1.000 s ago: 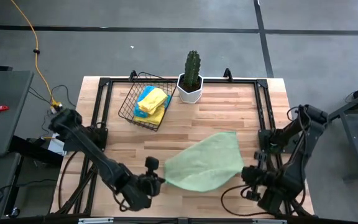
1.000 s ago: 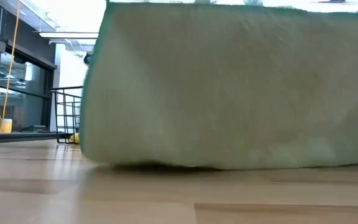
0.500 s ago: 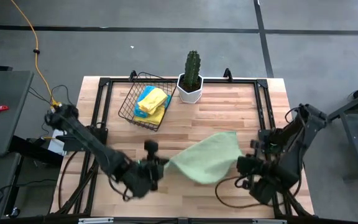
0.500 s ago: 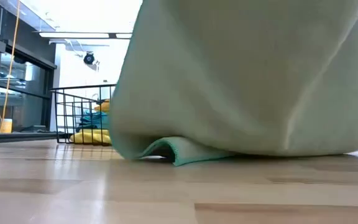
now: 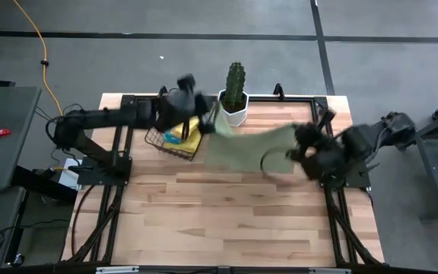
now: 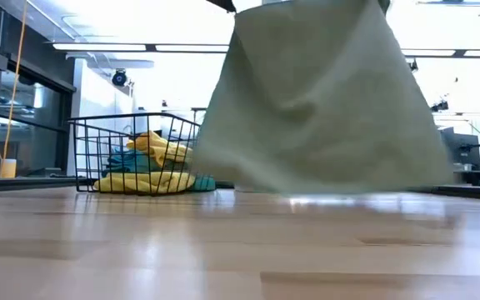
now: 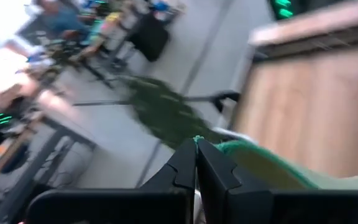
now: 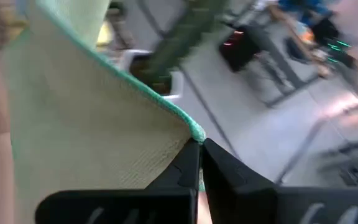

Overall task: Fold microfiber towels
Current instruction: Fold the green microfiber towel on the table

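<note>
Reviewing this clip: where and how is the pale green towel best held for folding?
By its two top corners, as now: left claw and right claw are each shut on one corner of the pale green towel, coming in along the hem. Held so, it hangs flat and spread above the table.

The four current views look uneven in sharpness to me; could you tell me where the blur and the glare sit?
High view: both grippers smear, left gripper and right gripper, with the pale green towel soft between them. Low view: the towel's hem blurs, and the bright ceiling washes out behind it. Both wrist views: backgrounds streaked, fingers sharp.
</note>
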